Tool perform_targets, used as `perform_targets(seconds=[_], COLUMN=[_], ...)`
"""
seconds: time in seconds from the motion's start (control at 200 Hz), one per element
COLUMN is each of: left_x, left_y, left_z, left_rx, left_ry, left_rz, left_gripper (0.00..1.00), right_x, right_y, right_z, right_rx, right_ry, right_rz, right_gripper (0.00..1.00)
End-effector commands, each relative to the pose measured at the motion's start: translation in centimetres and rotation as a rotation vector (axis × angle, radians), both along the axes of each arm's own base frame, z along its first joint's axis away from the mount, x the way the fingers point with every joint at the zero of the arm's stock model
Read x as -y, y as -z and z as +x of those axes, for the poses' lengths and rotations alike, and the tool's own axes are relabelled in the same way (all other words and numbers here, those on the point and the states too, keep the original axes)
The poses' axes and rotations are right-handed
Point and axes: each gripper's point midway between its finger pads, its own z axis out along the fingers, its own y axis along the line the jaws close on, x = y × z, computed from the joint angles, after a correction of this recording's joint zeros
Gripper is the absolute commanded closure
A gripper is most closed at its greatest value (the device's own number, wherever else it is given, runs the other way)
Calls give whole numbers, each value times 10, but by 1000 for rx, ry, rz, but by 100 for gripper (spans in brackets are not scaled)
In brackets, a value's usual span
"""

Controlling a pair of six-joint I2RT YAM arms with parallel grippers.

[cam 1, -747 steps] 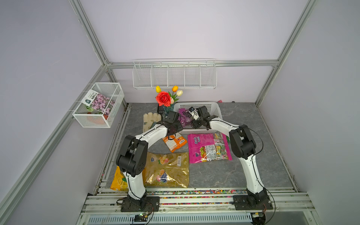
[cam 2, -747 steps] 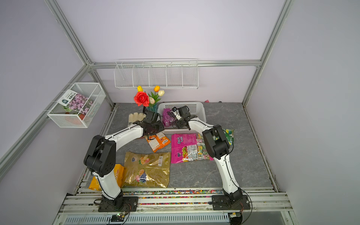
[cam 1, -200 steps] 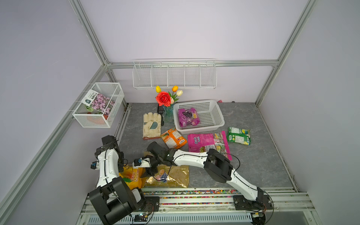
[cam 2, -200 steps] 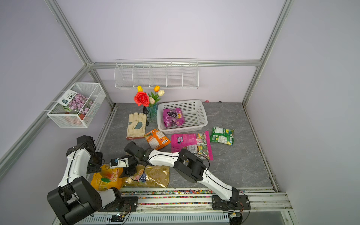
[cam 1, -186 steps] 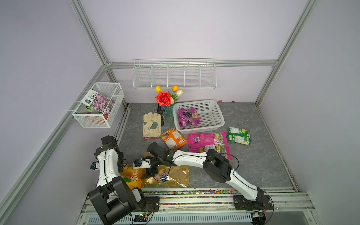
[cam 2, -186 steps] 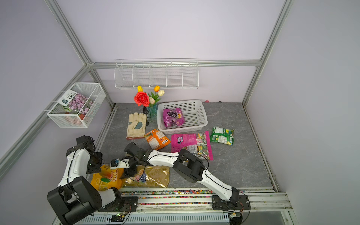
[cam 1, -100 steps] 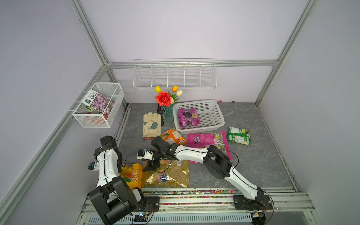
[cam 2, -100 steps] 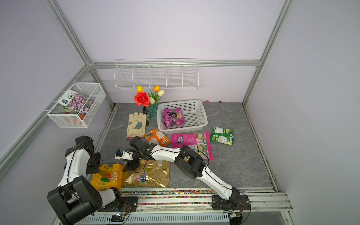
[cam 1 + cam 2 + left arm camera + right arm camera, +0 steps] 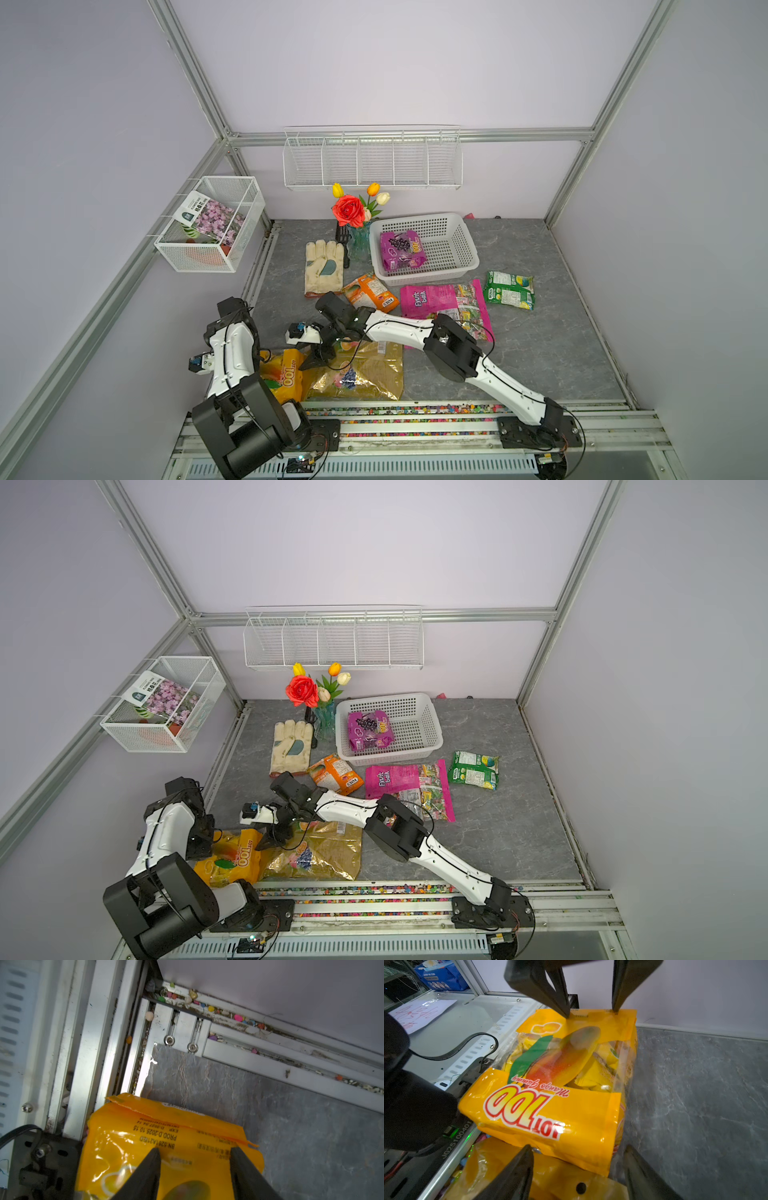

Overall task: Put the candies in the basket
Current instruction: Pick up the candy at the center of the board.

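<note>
One of six in: purple grape bag (image 9: 402,251) sits in basket (image 9: 415,219). Outside: mango bag (image 9: 284,374), gold bag (image 9: 365,370), orange bag (image 9: 370,291), magenta bag (image 9: 432,301), green bag (image 9: 509,290). Left gripper (image 9: 195,1153) and right gripper (image 9: 578,1147) both open, one at each end of the mango bag.

1. Both top views are bright and even, lit softly from overhead.
2. Shadows on the desk (image 9: 540,340) are faint and soft-edged.
3. White glare streaks the yellow-orange bag (image 9: 550,1109) and the crinkled gold bag (image 9: 365,374).
4. In the left wrist view, the vented panel (image 9: 12,1043) is blurred; the bag's printed date text is sharp.
</note>
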Motion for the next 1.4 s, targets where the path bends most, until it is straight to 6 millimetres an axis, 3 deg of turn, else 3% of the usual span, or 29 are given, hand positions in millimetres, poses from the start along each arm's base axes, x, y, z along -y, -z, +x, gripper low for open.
perform_targets(seconds=[0.0,0.195,0.48,0.66,0.92,1.185,1.395], left_x=[13,26,18,10,3,8,18], left_y=[14,16,-7,-39,-76,-83,-87], left_z=[8,12,19,30,42,51,68], left_rx=[40,72,91,142,194,246,303], left_ry=[40,87,114,148,222,258,360], left_rz=[-87,-151,-108,-57,7,-10,-13], left_gripper=[43,43,42,40,38,36,34], right_x=[4,5,9,11,11,22,51], right_y=[5,-3,-25,-49,-99,-147,-160], right_z=[-12,-17,-13,-14,6,27,55], right_rx=[-35,-38,-42,-39,-64,-136,-164], right_ry=[-60,-97,-117,-124,-23,59,163], right_rz=[-2,24,65,95,123,150,118], right_gripper=[35,66,100,100,100,100,100])
